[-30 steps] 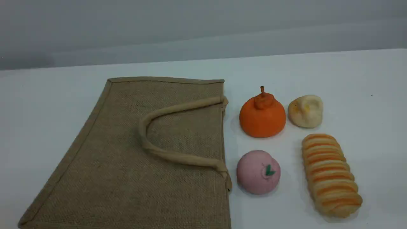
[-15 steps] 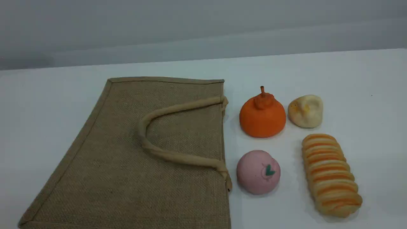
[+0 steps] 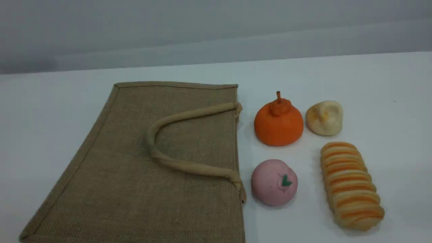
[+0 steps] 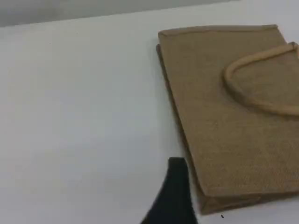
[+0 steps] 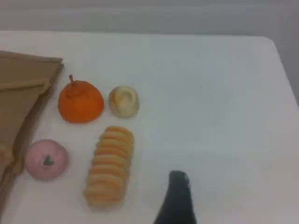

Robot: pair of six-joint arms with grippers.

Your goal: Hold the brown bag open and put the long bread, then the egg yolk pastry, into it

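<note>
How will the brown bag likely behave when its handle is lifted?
The bag lies flat and collapsed, so it probably sags rather than standing open. Its coarse weave looks grippy, not slippery. The handle curves loosely on top, suggesting it bends easily.

Brown bag (image 3: 141, 175) lies flat and closed at left, handle (image 3: 182, 165) on top. Striped long bread (image 3: 351, 185) lies lengthwise at right. Cream egg yolk pastry (image 3: 324, 118) sits just behind it.

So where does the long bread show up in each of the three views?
Scene view: long bread at lower right, right of the pink ball.
Left wrist view: not in it.
Right wrist view: long bread at lower centre-left.
Shared landmark: the brown bag, in all three views.
</note>
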